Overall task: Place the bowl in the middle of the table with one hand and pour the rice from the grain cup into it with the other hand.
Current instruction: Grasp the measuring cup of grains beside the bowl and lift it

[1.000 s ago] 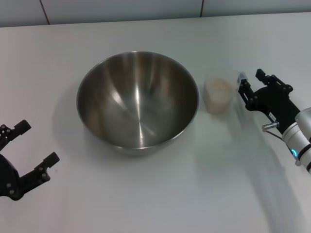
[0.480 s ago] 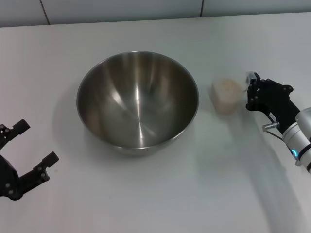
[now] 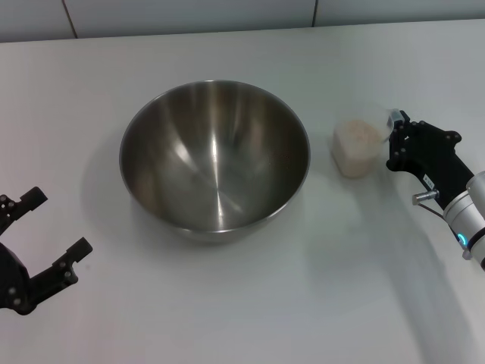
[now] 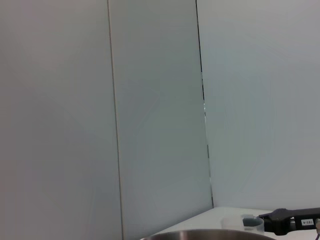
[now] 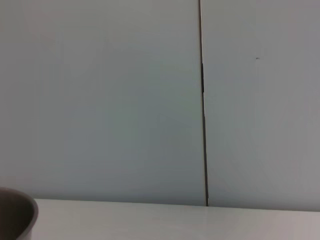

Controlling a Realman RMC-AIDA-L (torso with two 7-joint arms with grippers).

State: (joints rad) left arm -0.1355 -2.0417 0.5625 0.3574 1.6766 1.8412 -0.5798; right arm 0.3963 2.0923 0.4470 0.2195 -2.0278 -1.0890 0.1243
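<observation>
A white table (image 3: pixel 227 303) carries a large stainless-steel bowl (image 3: pixel 214 155), upright and empty, around the middle of the tabletop. Toward the table's right edge, well apart from the bowl's rim, stands the small clear grain cup (image 3: pixel 358 147), partly filled with pale rice (image 3: pixel 358 133).

The right gripper (image 3: pixel 395 138) is at the cup's right side, its black fingers closed on the cup's handle (the handle itself is mostly hidden behind them). In the left wrist view the same gripper (image 4: pixel 272 222) appears far off beside the cup (image 4: pixel 242 223), and a small white label on its body carries dark print too small to read. No other writing or brand shows anywhere.

The left gripper (image 3: pixel 45 231) hovers near the table's front left corner, well away from the bowl, its jaws spread wide and holding nothing.

The right wrist view shows only a sliver of the bowl (image 5: pixel 17 216), the tabletop and a pale panelled wall (image 5: pixel 125 100).
</observation>
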